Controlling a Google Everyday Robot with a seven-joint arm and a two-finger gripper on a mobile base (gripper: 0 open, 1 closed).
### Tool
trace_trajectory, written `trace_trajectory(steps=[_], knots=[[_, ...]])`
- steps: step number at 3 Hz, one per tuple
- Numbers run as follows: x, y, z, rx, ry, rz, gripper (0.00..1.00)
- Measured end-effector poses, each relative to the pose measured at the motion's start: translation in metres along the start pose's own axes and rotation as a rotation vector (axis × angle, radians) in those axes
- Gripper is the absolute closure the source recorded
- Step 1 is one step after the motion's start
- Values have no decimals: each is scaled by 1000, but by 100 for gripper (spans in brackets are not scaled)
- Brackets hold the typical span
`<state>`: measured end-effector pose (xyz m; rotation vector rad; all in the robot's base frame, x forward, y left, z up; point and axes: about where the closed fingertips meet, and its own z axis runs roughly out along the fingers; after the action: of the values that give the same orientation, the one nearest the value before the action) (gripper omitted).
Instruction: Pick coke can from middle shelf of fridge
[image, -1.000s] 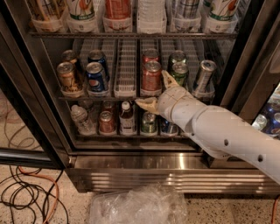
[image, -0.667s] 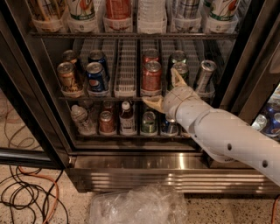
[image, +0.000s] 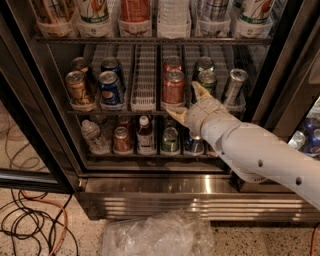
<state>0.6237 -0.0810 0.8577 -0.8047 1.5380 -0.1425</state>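
Camera view: pincer (image: 187, 103) spread wide, released, just beside coke can (image: 173, 88) on middle shelf (image: 152, 112)

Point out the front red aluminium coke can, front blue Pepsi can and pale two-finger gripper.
red aluminium coke can (image: 172, 89): camera view, side wall.
blue Pepsi can (image: 111, 90): camera view, label.
pale two-finger gripper (image: 181, 97): camera view, between open fingertips, beside coke can.
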Motion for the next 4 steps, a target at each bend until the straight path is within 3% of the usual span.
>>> trace_trajectory(steps=[1,3,4], knots=[[0,0,0,0,0,0,42],[-3,6,25,-17,-13,-7,10],[-9,12,47,-36,-34,-2,12]])
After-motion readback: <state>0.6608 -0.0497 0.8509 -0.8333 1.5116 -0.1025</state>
